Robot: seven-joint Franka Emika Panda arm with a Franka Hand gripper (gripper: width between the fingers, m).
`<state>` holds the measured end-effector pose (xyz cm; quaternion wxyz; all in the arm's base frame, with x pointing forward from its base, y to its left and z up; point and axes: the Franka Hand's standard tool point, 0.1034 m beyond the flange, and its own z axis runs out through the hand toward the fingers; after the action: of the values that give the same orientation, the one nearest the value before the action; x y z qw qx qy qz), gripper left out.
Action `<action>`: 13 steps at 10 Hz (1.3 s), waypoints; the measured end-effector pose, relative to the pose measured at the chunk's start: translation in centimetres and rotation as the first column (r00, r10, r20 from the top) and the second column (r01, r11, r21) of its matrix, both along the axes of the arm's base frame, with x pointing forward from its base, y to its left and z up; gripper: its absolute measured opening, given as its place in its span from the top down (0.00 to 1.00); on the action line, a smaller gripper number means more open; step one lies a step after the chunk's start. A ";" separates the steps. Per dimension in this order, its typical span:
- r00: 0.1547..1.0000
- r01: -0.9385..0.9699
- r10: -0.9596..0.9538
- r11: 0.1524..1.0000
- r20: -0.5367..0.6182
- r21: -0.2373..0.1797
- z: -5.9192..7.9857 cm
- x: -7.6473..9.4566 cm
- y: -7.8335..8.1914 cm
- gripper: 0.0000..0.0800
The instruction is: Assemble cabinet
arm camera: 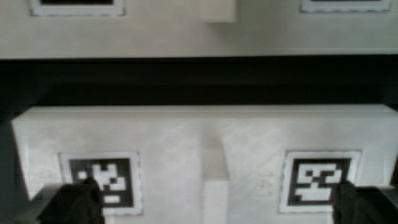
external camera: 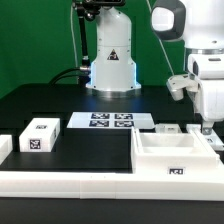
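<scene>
The cabinet point(external camera: 172, 158), the biggest white box, lies open side up at the exterior view's right with a tag on its front wall. My gripper point(external camera: 207, 126) hangs just beyond its far right corner. In the wrist view the gripper point(arm camera: 222, 203) is open, and its dark fingertips point(arm camera: 71, 205) stand wide apart on either side of a white surface with two tags point(arm camera: 205, 140). I cannot tell whether that surface is the cabinet's wall or a separate block. A small white tagged block point(external camera: 40, 134) lies at the exterior view's left.
The marker board point(external camera: 112, 121) lies in front of the robot base point(external camera: 110, 70). A long low white rail point(external camera: 70, 186) runs along the front. Another white block point(external camera: 3, 148) sits at the left edge, and a small white piece point(external camera: 165, 128) behind the cabinet.
</scene>
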<state>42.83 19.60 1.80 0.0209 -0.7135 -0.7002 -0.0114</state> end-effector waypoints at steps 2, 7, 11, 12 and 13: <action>1.000 0.009 -0.009 1.000 0.000 0.002 -0.1 0.0 0.0 0.35; 1.000 0.010 -0.010 1.000 0.000 0.001 -0.1 0.0 -0.1 0.91; 1.000 0.010 -0.010 1.000 0.000 0.001 -0.1 0.0 -0.1 0.93; 1.000 0.010 -0.010 1.000 0.000 0.001 -0.1 0.0 -0.1 0.93; 1.000 0.010 -0.010 1.000 0.000 0.001 -0.1 0.0 -0.1 0.93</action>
<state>42.86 19.51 1.73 0.0213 -0.7171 -0.6966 -0.0121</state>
